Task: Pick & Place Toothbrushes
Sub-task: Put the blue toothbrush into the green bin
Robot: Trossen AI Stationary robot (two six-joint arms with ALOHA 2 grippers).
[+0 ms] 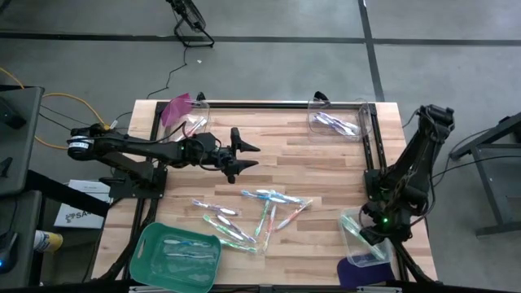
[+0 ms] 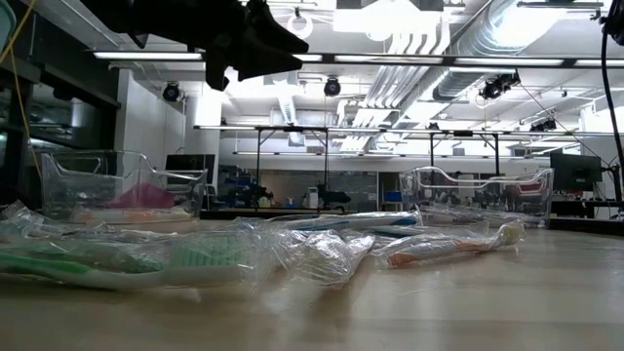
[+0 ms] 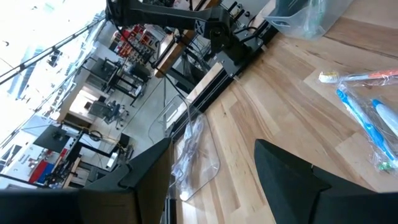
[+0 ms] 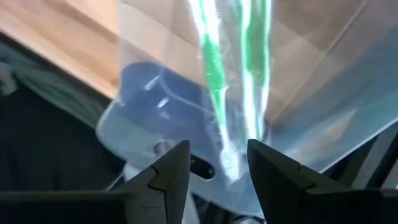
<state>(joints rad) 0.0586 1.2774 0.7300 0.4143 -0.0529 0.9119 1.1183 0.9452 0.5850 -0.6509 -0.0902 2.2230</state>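
Observation:
Several wrapped toothbrushes (image 1: 252,213) lie loose on the wooden table's near middle and show close up in the low view (image 2: 322,244). My right gripper (image 1: 373,230) points steeply down into a clear bin (image 1: 356,238) at the near right, fingers apart (image 4: 217,149). A green toothbrush (image 4: 214,81) in its clear wrapper lies in that bin, and its end lies below the fingers. My left gripper (image 1: 244,155) hovers open over the table's middle, well above the wood (image 3: 211,146), with nothing between its fingers. My right gripper stands open over the wrapped green toothbrush's end (image 4: 229,158), coming from above. I cannot tell whether either finger touches the wrapper. The toothbrush lies along the bin's inside.
A green tray (image 1: 155,244) with toothbrushes sits at the near left. A clear bin (image 1: 338,122) holding toothbrushes stands at the far right. Another clear bin with a pink lid (image 1: 183,114) stands at the far left. A purple lid (image 1: 354,273) lies by the near-right bin.

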